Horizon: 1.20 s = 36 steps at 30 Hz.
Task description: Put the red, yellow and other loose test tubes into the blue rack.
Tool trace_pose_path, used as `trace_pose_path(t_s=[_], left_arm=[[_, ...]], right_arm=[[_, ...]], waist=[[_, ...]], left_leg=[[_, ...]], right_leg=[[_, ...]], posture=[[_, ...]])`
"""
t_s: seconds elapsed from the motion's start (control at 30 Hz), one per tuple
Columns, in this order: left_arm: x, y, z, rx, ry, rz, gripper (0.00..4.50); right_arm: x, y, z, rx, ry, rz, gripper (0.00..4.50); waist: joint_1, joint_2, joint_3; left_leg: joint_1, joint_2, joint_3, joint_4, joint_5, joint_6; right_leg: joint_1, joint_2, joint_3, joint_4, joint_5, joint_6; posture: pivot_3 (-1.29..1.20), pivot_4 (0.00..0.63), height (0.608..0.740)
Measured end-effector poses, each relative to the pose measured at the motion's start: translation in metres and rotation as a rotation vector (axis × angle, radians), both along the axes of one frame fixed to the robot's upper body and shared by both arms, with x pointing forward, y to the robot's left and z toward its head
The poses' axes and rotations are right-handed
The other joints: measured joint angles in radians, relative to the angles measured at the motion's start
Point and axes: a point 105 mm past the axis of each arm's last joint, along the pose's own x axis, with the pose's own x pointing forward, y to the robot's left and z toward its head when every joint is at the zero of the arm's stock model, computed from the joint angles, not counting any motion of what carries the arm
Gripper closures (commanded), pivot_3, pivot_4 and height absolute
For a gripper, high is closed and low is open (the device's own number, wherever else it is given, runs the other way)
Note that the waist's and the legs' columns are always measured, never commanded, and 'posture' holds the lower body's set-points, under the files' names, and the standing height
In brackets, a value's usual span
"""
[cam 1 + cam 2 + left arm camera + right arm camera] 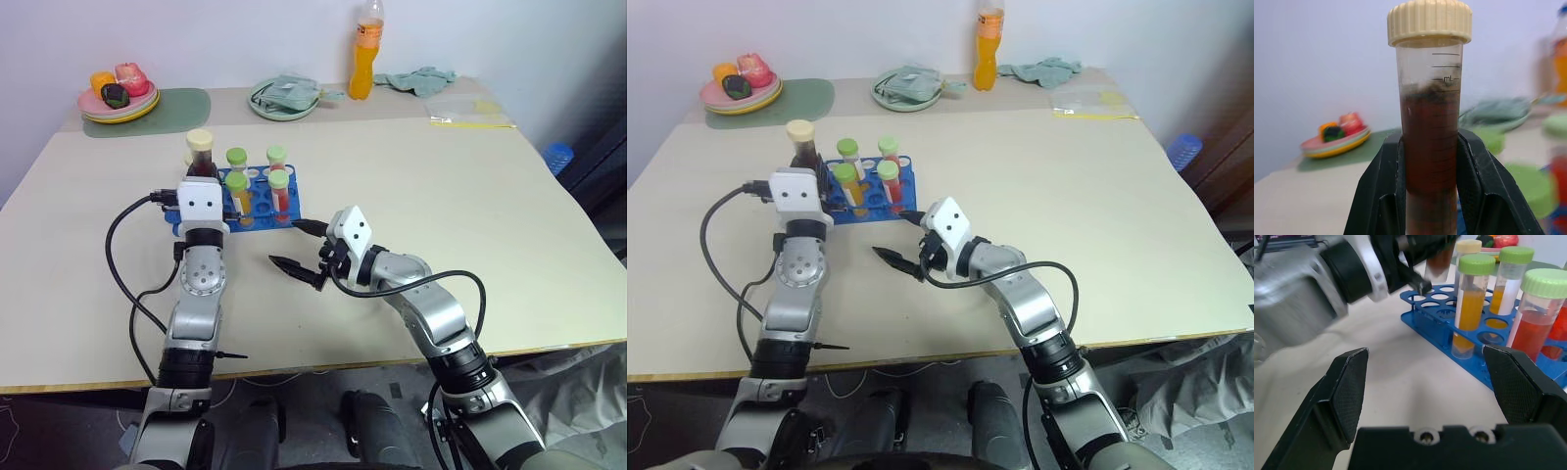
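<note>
The dark maroon tube point(1430, 142) is a clear plastic tube with a ribbed cream cap and printed measure lines, filled with dark brown-red liquid. It stands upright between the two black fingers of the left claw point(1431, 196), which is closed on its lower part, above the far left end of the blue rack point(260, 211). I cannot tell if its bottom is already inside a hole.

The blue rack is a two-tier plastic stand with rows of round holes, and it lies on the pale desk point(441, 215) in front of the robot. Four tubes with green caps stand upright in it: the yellow-orange tubes point(1471, 303) on the left side and the red tubes point(1537, 323) on the right side.

At the far edge of the desk are a plate of colourful toy food point(118, 96) on a green placemat point(186, 108), a pale green dish with a cloth point(284, 98), a tall orange drink bottle point(364, 54), a crumpled green cloth point(421, 78) and a clear plastic bag point(468, 110).

The right claw point(294, 250) is near the front right corner of the rack. Its fingers are spread wide, it holds nothing, and it points toward the rack a hand's width above the desk.
</note>
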Motion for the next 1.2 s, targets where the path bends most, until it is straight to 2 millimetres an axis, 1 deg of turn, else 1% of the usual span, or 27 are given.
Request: trace_pose_path(t_s=[0.07,0.17,0.33,0.6,0.8,0.93,1.03,1.1,1.13,1.17,1.2], left_arm=[[0.002,0.002,-0.007,0.0,0.03,0.016,3.69],[0.003,0.006,-0.01,-0.003,0.048,0.035,3.69],[0.006,0.009,-0.023,-0.027,0.097,0.036,3.69],[0.01,0.018,-0.025,-0.045,0.103,0.053,3.69],[0.015,0.016,-0.026,-0.105,0.083,-0.005,3.69],[0.018,0.015,-0.04,-0.153,0.113,-0.03,3.69],[0.02,0.016,-0.041,-0.162,0.101,-0.034,3.69],[0.019,0.016,-0.042,-0.164,0.093,-0.038,2.68],[0.019,0.015,-0.043,-0.17,0.091,-0.045,2.27],[0.019,0.015,-0.045,-0.178,0.095,-0.049,1.67],[0.018,0.013,-0.046,-0.188,0.093,-0.055,1.26]], right_arm=[[0.0,-0.001,-0.001,-0.001,0.003,-0.008,0.38],[0.001,-0.002,-0.003,-0.001,0.007,-0.019,0.38],[0.0,-0.004,-0.003,-0.003,0.007,-0.03,0.38],[-0.001,-0.006,-0.004,-0.008,0.01,-0.034,0.38],[-0.002,-0.006,-0.002,-0.008,0.004,-0.032,0.38],[-0.002,-0.006,-0.002,-0.011,0.005,-0.032,0.38],[-0.002,-0.006,-0.002,-0.011,0.005,-0.032,0.38],[-0.002,-0.007,-0.002,-0.012,0.004,-0.032,0.38],[-0.002,-0.007,-0.002,-0.013,0.003,-0.032,0.38],[-0.002,-0.007,-0.003,-0.014,0.003,-0.032,0.38],[-0.002,-0.008,-0.003,-0.016,0.003,-0.033,0.38]], waist=[[0.002,0.0,0.0],[0.004,0.0,0.0],[0.003,0.0,0.0],[0.003,0.0,0.0],[0.003,0.001,0.0],[0.004,0.001,0.0],[0.006,0.0,0.0],[0.006,0.0,0.0],[0.005,0.0,0.0],[0.005,0.0,0.0],[0.004,0.0,0.0]], left_leg=[[0.0,0.0,0.0,0.0,0.0,0.0],[0.0,0.0,0.0,0.0,0.0,0.0],[0.0,0.0,0.0,0.0,0.0,0.0],[0.0,0.0,0.0,0.0,0.0,0.0],[0.0,0.0,0.0,0.0,0.0,0.0],[0.0,0.0,0.0,0.0,0.0,0.0],[0.0,0.0,0.0,0.001,0.0,0.0],[0.0,0.0,0.0,0.001,0.0,0.0],[0.0,0.0,0.0,0.001,0.0,0.0],[0.0,0.0,0.0,0.001,0.0,0.0],[0.0,0.0,0.0,0.001,0.0,0.0]], right_leg=[[0.0,0.0,0.0,0.0,0.0,0.0],[0.0,0.0,0.0,0.0,0.0,0.0],[0.0,0.0,0.0,0.0,0.0,0.0],[0.0,0.0,0.0,0.0,0.0,0.0],[0.0,0.0,0.0,0.0,0.0,0.0],[0.0,0.0,0.0,0.0,0.0,0.0],[0.001,0.0,0.0,0.0,0.0,0.0],[0.001,0.0,0.0,0.0,0.0,0.0],[0.001,0.0,0.0,0.0,0.0,0.0],[0.001,0.0,0.0,0.0,0.0,0.0],[0.001,0.0,0.0,0.0,0.0,0.0]], posture=[[0.0,0.15,0.74],[0.0,0.15,0.74],[0.0,0.15,0.74],[0.0,0.15,0.74],[0.0,0.15,0.74],[0.0,0.15,0.74],[0.0,0.15,0.74],[0.0,0.15,0.74],[0.0,0.15,0.74],[0.0,0.15,0.74],[0.0,0.15,0.74]])
